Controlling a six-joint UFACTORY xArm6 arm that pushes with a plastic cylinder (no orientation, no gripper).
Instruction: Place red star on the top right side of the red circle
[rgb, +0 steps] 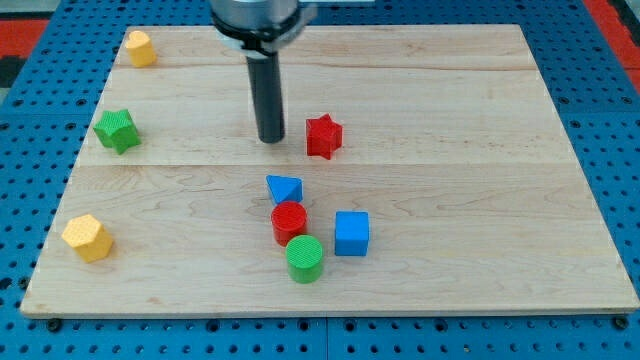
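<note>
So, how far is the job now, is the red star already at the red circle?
Not yet. Done: my tip has reached the red star and stands just to its left in the view, a small gap between them. In hand: nothing is touching the star. Left: the star sits well above the red circle, with the blue triangle between them, so it must come down to the circle's top right, near the blue cube.

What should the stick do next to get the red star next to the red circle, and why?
Probably my tip should swing round to the top of the red star, then push it toward the view's bottom. Right now my tip sits just left of the star, apart from it. The red circle lies lower and a bit left, with the blue triangle at its top, so the star should come down on the circle's right.
</note>
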